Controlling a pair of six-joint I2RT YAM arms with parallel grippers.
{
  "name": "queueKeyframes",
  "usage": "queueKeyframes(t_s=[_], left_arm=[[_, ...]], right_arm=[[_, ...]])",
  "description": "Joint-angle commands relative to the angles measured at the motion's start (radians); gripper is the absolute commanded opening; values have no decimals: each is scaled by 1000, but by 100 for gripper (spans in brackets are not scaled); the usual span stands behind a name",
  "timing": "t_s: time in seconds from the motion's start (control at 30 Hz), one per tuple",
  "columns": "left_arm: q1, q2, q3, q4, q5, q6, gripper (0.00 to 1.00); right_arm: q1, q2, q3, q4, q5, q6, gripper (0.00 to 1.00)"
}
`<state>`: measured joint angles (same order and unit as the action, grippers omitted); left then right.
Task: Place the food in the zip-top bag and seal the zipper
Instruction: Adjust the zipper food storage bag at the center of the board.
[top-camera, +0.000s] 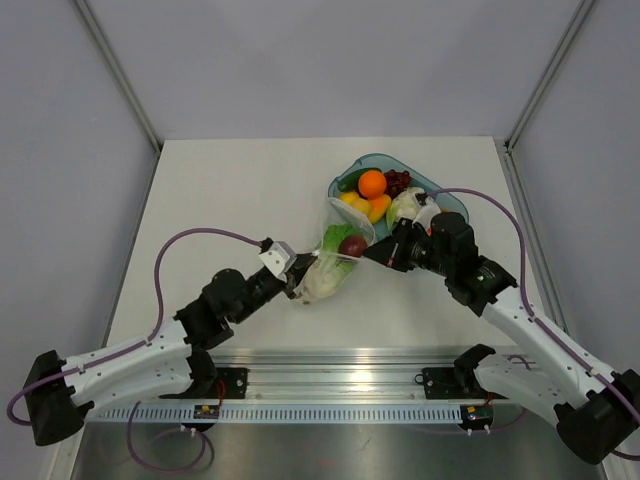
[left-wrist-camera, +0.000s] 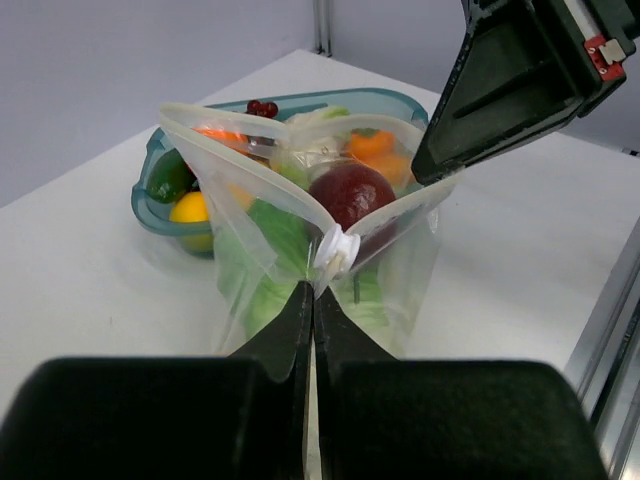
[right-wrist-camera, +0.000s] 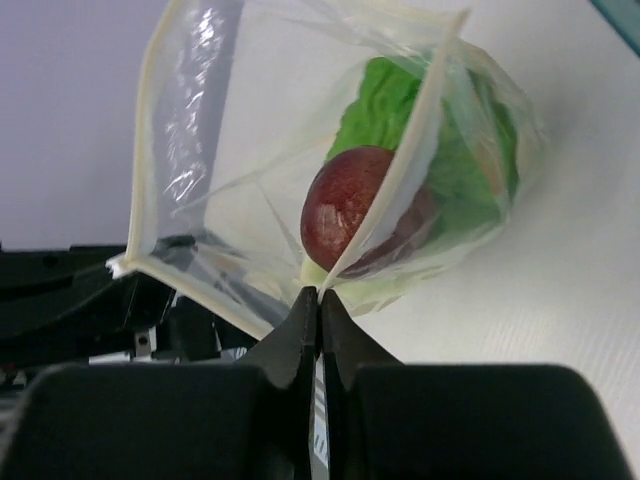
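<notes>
The clear zip-top bag (top-camera: 335, 258) stands on the table with its mouth open. It holds green lettuce (right-wrist-camera: 395, 105) and a dark red round fruit (right-wrist-camera: 345, 205). My left gripper (left-wrist-camera: 313, 292) is shut on the bag's mouth edge by the white zipper slider (left-wrist-camera: 337, 250). My right gripper (right-wrist-camera: 320, 297) is shut on the opposite end of the mouth, on the pale zipper strip (right-wrist-camera: 143, 170). In the top view the left gripper (top-camera: 303, 276) is at the bag's left and the right gripper (top-camera: 376, 253) at its right. An orange (top-camera: 372, 183), dark grapes (top-camera: 398, 181), a lemon (top-camera: 356, 205) and a cucumber (top-camera: 350, 182) lie in the tray.
The teal oval tray (top-camera: 437, 190) stands just behind the bag, not touching it, with a pale leafy piece (top-camera: 406, 206) at its right side. The right arm (top-camera: 500, 300) stretches along the table's right side. A metal rail (top-camera: 340, 385) runs along the near edge.
</notes>
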<state>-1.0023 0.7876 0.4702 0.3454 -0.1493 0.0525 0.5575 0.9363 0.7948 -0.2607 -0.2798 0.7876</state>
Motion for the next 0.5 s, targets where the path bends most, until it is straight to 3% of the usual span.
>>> queueKeyframes(t_s=[0.0, 0.17, 0.3, 0.47], left_arm=[[68, -44, 24, 84, 142, 12, 0], [146, -28, 102, 14, 307, 12, 0], [174, 7, 140, 3, 385, 10, 0], [198, 28, 151, 44, 441, -2, 0]], right_arm=[[-2, -45, 18, 35, -117, -89, 9], [-2, -54, 118, -159, -107, -292, 37], [-2, -54, 222, -277, -59, -390, 53], [-2, -25, 342, -371, -29, -517, 55]])
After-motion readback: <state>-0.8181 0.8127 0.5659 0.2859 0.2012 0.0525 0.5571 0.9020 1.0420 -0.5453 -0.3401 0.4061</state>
